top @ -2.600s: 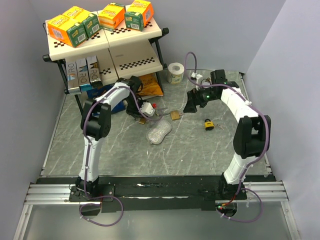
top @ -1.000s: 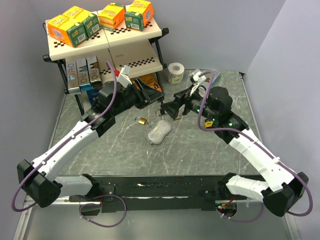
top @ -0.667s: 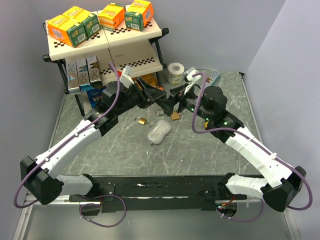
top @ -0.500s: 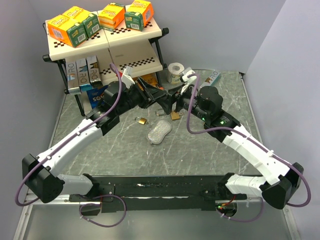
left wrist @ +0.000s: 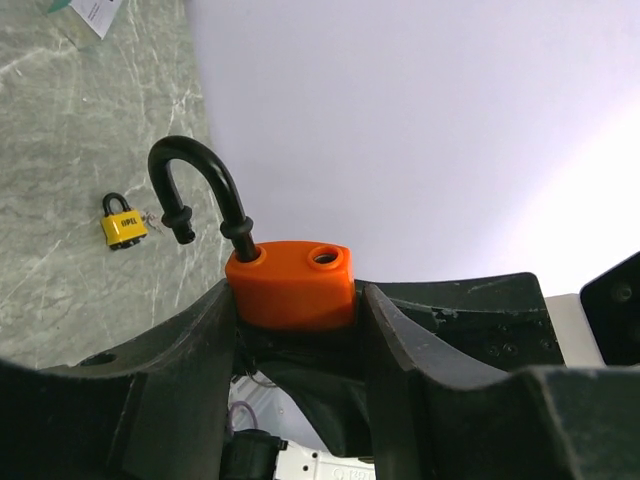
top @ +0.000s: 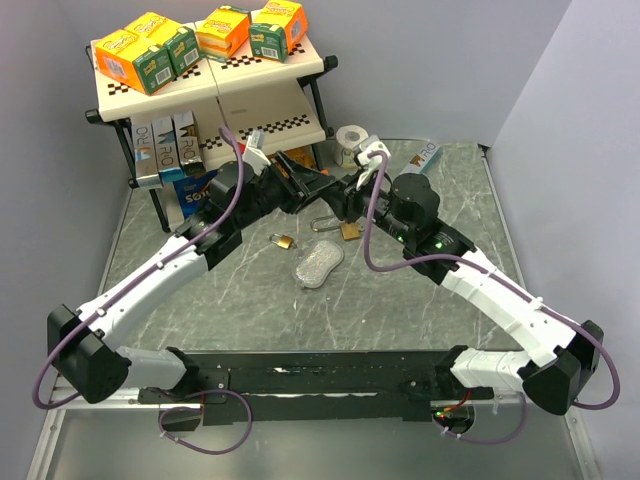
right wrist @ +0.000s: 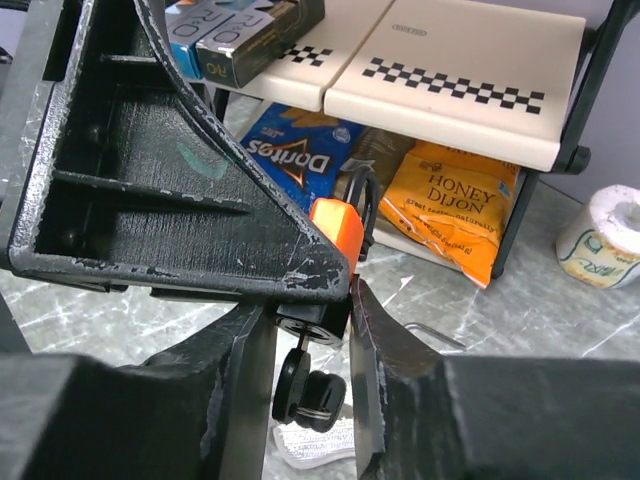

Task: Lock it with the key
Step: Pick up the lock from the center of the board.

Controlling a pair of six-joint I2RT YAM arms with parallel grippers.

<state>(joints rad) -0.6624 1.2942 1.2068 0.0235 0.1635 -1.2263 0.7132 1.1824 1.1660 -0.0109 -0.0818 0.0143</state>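
Note:
An orange padlock (left wrist: 290, 285) with its black shackle (left wrist: 205, 180) swung open is held above the table by my left gripper (left wrist: 295, 310), which is shut on its body. In the top view the left gripper (top: 300, 185) and the right gripper (top: 345, 198) meet in front of the shelf. A black-headed key (right wrist: 300, 385) hangs from the underside of the padlock (right wrist: 338, 225). My right gripper (right wrist: 305, 320) straddles that key. Its jaws are narrow, and a thin gap still shows on the left side of the key.
A shelf rack (top: 215, 75) with boxes stands at the back left, with chip bags (right wrist: 450, 200) under it. Two brass padlocks (top: 284, 241) (top: 350, 231) and a clear bag (top: 318, 264) lie below the grippers. A yellow padlock (left wrist: 122, 225) lies farther right. A paper roll (top: 350, 140) stands behind.
My right gripper has moved left up to the padlock's underside, and its jaws have narrowed round the key. The left gripper has risen high above the table, turned and moved right, and keeps hold of the padlock.

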